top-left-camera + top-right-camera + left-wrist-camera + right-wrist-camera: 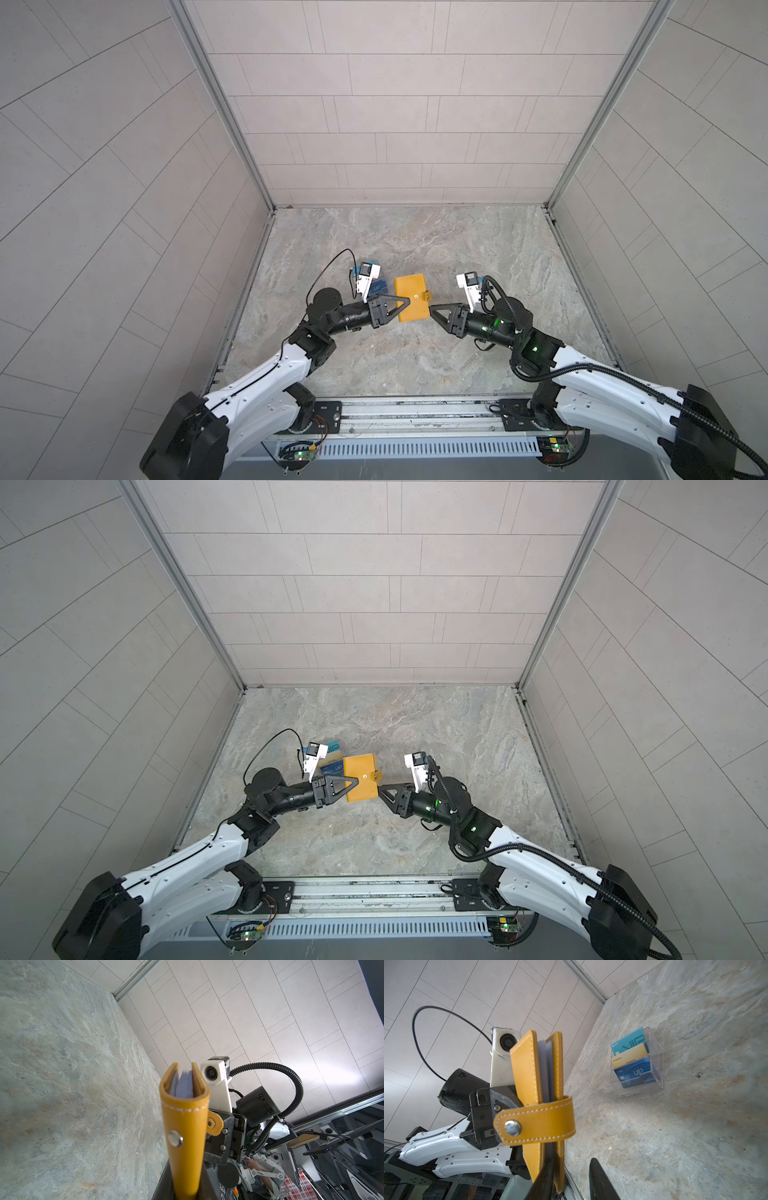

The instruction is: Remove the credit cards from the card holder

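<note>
The left gripper clamps the card holder by its spine, off the table, cards hidden inside. The right gripper, jaws apart at its corner, could pinch leather, not a card, tugging it loose.

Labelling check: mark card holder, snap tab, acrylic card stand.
card holder [417, 308]: in a top view, cover face.
snap tab [542, 1123]: right wrist view, strap middle.
acrylic card stand [657, 1064]: right wrist view, clear side wall.

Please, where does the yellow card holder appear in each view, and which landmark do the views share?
In a top view: card holder just below centre.
In a top view: the same place.
Left wrist: close up, edge-on.
Right wrist: close up, slightly fanned.
Shared landmark: its snap tab.
</note>
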`<state>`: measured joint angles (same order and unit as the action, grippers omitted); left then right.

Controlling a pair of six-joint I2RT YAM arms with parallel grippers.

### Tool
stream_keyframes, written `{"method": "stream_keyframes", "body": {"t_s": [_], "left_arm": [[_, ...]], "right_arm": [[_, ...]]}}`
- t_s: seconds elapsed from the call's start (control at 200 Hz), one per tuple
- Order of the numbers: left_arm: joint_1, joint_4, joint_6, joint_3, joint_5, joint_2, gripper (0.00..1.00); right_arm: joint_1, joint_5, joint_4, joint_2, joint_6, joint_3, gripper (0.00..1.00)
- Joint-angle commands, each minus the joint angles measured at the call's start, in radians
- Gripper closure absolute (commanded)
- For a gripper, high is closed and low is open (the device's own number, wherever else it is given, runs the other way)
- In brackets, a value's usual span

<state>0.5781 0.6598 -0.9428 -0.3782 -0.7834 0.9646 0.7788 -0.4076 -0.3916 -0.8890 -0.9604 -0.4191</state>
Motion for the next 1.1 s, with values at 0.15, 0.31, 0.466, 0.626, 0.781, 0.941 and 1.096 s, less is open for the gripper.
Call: {"method": "stream_keyframes", "body": {"t_s": [0.15, 0.31, 0.466, 0.626, 0.781, 0.941, 1.096], "left_arm": [[-0.004, 0.072, -0.013, -0.035, -0.043, -0.010, 1.00], [-0.002, 0.093, -0.020, -0.031, -0.071, -0.007, 1.00], [-0.003, 0.096, -0.022, -0.026, -0.074, -0.001, 1.00], [-0.001, 0.116, -0.033, -0.026, -0.081, 0.016, 1.00], [-0.001, 0.093, -0.018, -0.029, -0.070, 0.018, 0.87], [-0.001, -0.098, 0.086, -0.056, -0.022, -0.010, 0.67], [0.012, -0.326, 0.228, -0.090, 0.057, -0.050, 0.58]], "right_arm": [[0.005, 0.001, -0.094, -0.019, -0.003, -0.009, 0.70], [0.006, -0.020, -0.171, -0.031, -0.021, -0.008, 0.72], [0.005, -0.027, -0.202, -0.027, -0.024, -0.013, 0.73], [0.005, -0.025, -0.208, -0.032, -0.029, -0.018, 0.80], [0.005, -0.019, -0.184, -0.025, -0.020, -0.019, 0.90], [0.005, 0.012, -0.069, 0.010, 0.029, -0.032, 1.00], [0.005, 0.046, 0.048, 0.036, 0.074, -0.050, 1.00]]}}
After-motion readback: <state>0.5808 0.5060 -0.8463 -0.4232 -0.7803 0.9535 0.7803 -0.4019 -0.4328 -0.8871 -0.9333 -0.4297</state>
